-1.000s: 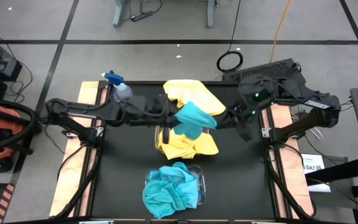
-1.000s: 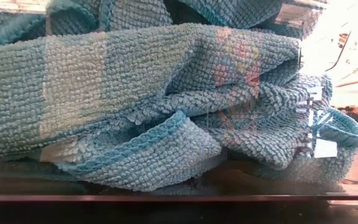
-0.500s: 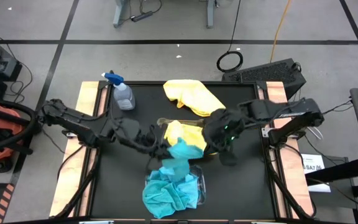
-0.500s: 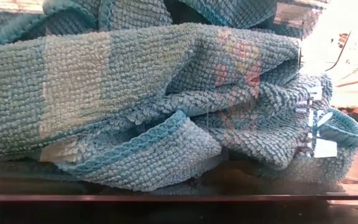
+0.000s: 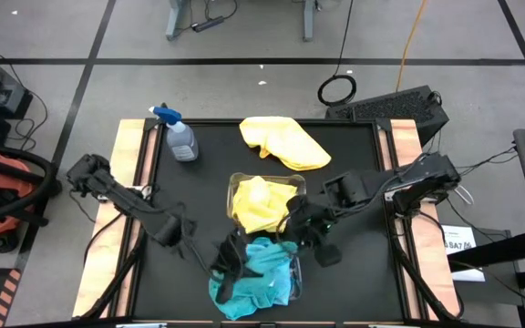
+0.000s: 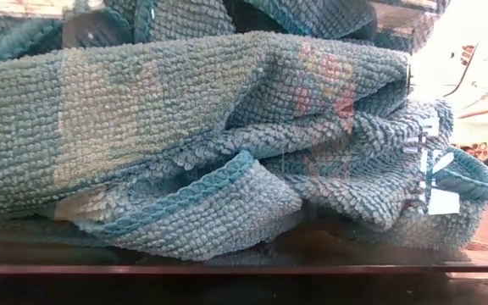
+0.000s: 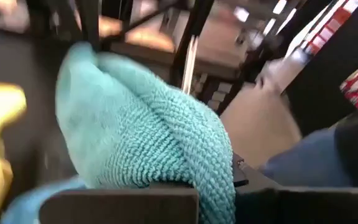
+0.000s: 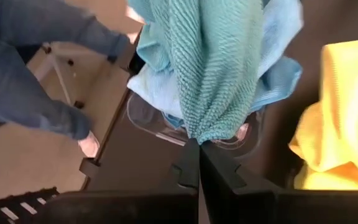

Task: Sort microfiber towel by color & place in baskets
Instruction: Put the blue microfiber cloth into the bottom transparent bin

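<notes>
Spray bottle: a clear plastic spray bottle with a blue trigger [image 5: 179,137] stands at the far left corner of the dark surface [image 5: 354,301], well apart from the work and no part of it
Left pincer: the left pincer [image 5: 229,264] is still high over the near basket, clamped on one corner of a teal-blue knitted microfiber towel [image 5: 267,254]; the left wrist view shows the cloth bunched right at the fingers
Near basket: a clear plastic rectangular bin with rounded corners [image 5: 294,288] at the near middle of the surface, heaped with teal-blue towels [image 5: 244,290] that bulge over its rim and fill the low view
Held towel: it hangs between the two pincers directly above that teal heap, so colour and bin agree
Far basket: a second clear plastic bin [image 5: 237,181] just beyond the near one holds crumpled bright yellow towels [image 5: 261,202]
Loose yellow towel: one bright yellow microfiber cloth [image 5: 282,143] lies spread on the surface beyond both bins, not yet sorted
Right pincer: the right pincer [image 5: 301,230] is pinched tight on the towel's other end; in the right wrist view the cloth drapes from its closed tips
Doing it well: I judge both should lower together over the middle of the bin, then let go at once
Risk: the pile is high; a corner dropped near the rim may slide off or trail toward the yellow bin
</notes>
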Robot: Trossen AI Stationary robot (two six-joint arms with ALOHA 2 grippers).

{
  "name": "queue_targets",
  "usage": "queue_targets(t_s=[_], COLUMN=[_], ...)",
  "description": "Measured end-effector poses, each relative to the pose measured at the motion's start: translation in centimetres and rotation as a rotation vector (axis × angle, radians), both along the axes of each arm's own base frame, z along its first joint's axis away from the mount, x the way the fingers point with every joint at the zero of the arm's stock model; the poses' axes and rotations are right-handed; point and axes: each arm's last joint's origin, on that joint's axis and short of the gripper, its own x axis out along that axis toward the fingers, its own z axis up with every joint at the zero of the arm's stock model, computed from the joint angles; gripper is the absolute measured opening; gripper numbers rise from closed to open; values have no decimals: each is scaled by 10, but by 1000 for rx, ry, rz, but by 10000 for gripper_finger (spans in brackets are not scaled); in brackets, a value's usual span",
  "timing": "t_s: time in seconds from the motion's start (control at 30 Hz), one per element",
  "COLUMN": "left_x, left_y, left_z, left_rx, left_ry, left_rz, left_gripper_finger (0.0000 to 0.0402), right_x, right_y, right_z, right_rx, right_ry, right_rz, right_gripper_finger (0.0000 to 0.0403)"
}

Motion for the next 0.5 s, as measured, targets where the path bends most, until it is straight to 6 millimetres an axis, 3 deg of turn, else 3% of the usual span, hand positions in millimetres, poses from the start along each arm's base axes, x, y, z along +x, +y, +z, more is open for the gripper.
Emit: queue_targets(t_s=[0.33,0.5], left_x=[4,6], left_y=[-34,-44], left_z=[-64,-91], left_rx=[36,33], left_ry=[259,361], left_rz=[41,73], left_gripper_finger=[11,13], right_x=[25,34], right_y=[28,38], right_z=[-53,-76], right_rx=[-69,-98], right_ry=[136,190], right_rz=[129,172], right_gripper_finger=[5,47])
